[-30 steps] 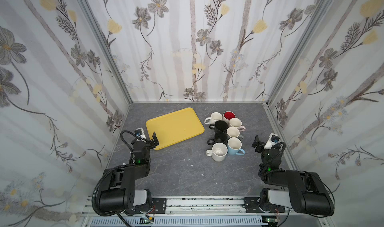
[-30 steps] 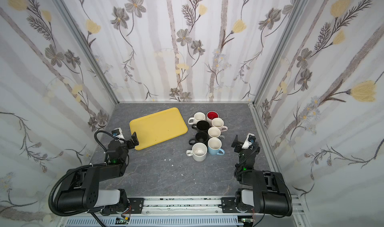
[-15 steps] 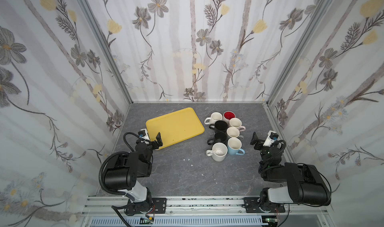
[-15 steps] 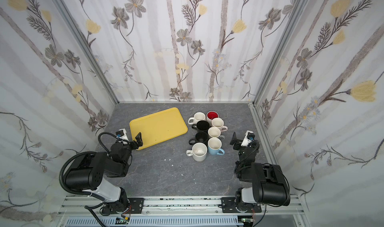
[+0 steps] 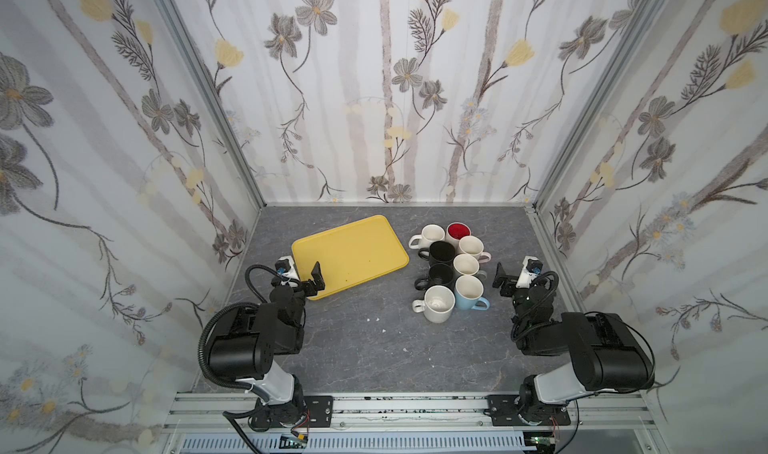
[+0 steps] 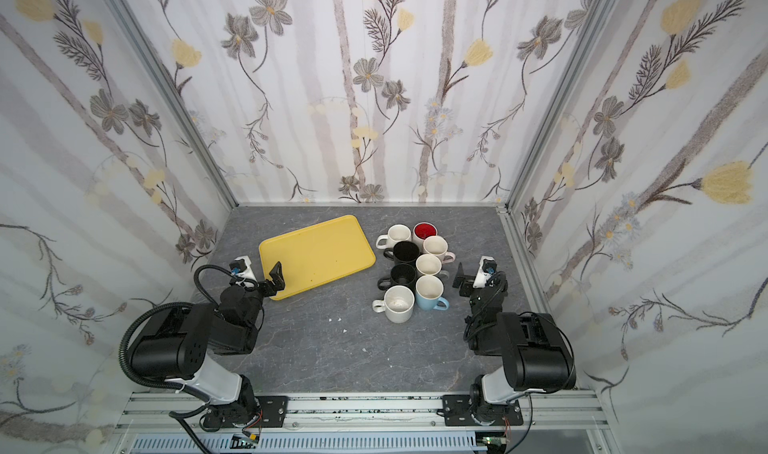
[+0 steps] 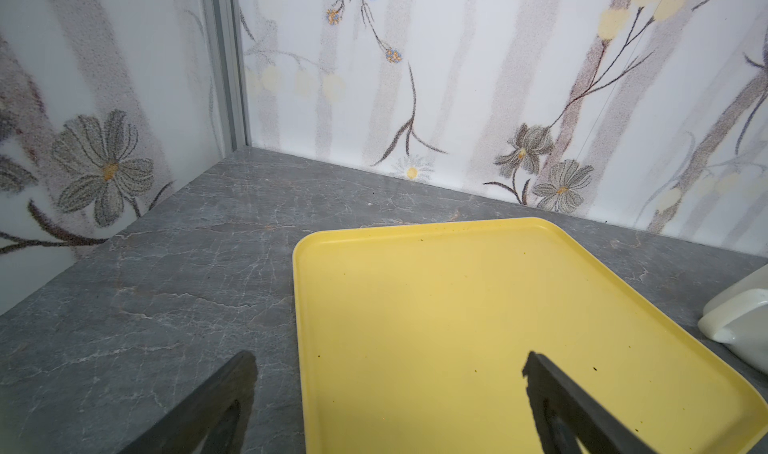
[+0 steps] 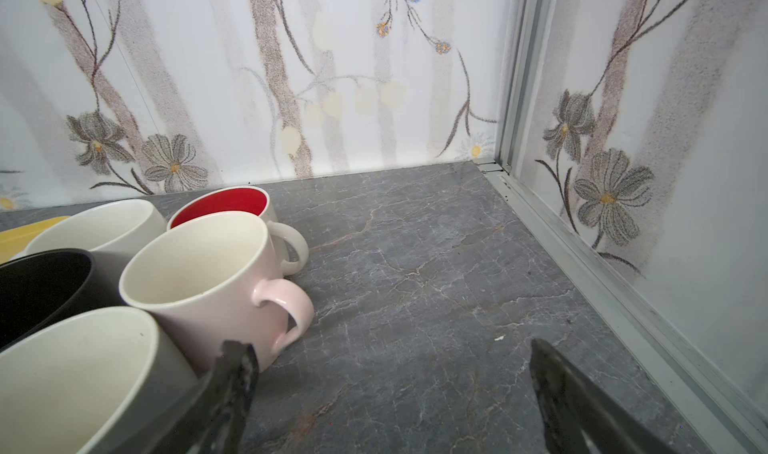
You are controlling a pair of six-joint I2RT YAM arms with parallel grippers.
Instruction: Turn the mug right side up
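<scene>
A: Mugs first. Where do they sit from my tools?

B: You have eight of them bunched on the worktop. They are just beside your right tool, on its inward side, and well apart from your left tool. Every mouth that shows faces up.

A: Which ones are closest to the right tool?

B: In your right wrist view the grey mug sits right against one finger. You cannot tell from here whether they touch. The pink mug is just ahead of that fingertip, with its handle turned toward the gap between the fingers. The red-lined mug is farther ahead. The blue mug and a cream mug stand back from the fingertips, toward your arm's base.

A: And the tools themselves?

B: Both of your tools are released, with the fingers spread wide. Your left tool hangs at a corner of the yellow tray, with one finger over the tray and the other over the worktop beside it.
</scene>
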